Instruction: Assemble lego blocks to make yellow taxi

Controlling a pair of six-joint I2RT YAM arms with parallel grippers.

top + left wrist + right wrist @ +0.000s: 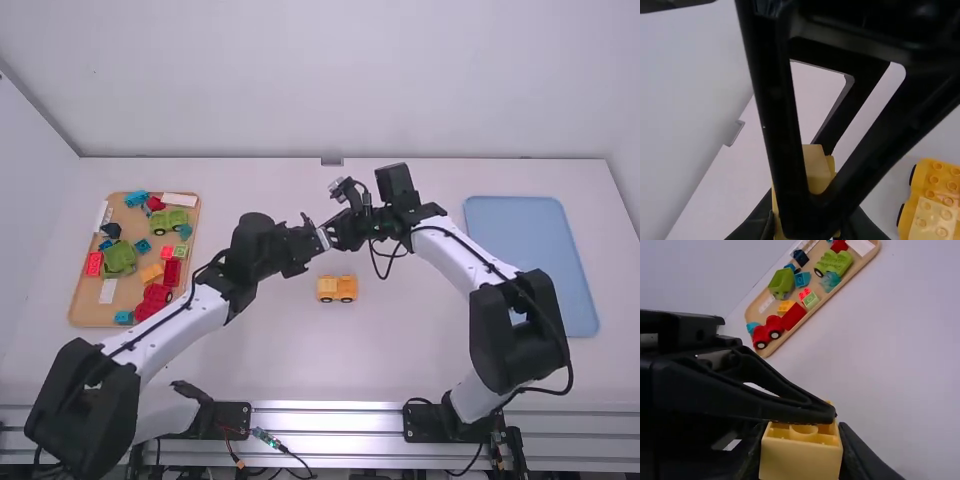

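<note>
My left gripper (309, 243) and right gripper (334, 234) meet above the table, the left shut on a pale yellow block (323, 238), the right still closing on it. In the left wrist view, my left gripper (809, 231) holds the yellow block (816, 167) from below, behind the other arm's large black fingers. In the right wrist view, my right gripper (801, 452) is closing on the block (801, 459), whose hollow underside shows; a left gripper finger lies across it. I cannot tell whether it is one piece or two. A yellow wheeled car (337, 288) stands on the table; paler studded yellow (934, 221) tops part of it.
At the left, a wooden tray (84, 318) holds red, green, blue, yellow and white pieces. A blue tray (530, 255) lies at the right. The car stands just nearer the arm bases than the joined grippers, on the white table (400, 350).
</note>
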